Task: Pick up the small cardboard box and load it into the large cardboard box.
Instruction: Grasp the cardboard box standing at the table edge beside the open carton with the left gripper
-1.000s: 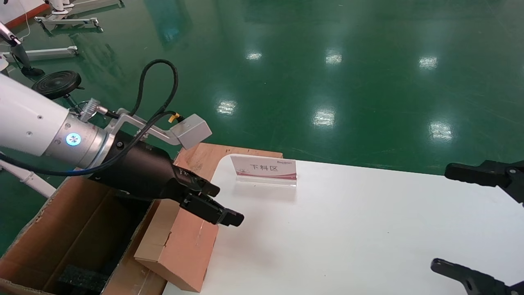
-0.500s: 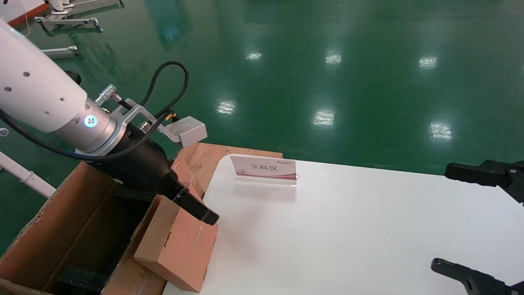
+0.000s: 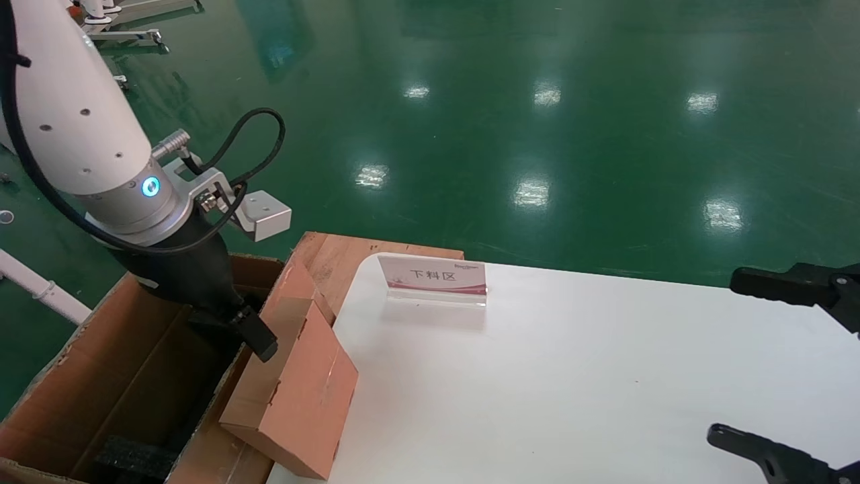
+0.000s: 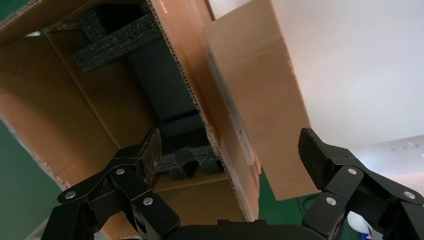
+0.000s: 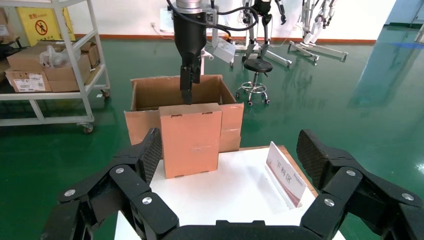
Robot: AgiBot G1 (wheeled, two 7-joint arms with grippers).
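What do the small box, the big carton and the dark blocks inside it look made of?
Small box: smooth matte reddish-brown cardboard, with folded flap seams. Big carton: brown corrugated cardboard; the left wrist view shows fluting along its cut wall edge. Blocks: black, coarse and porous, probably foam.

Small cardboard box [image 3: 295, 390] leans on large cardboard box [image 3: 101, 376], table's [image 3: 571, 403] left.
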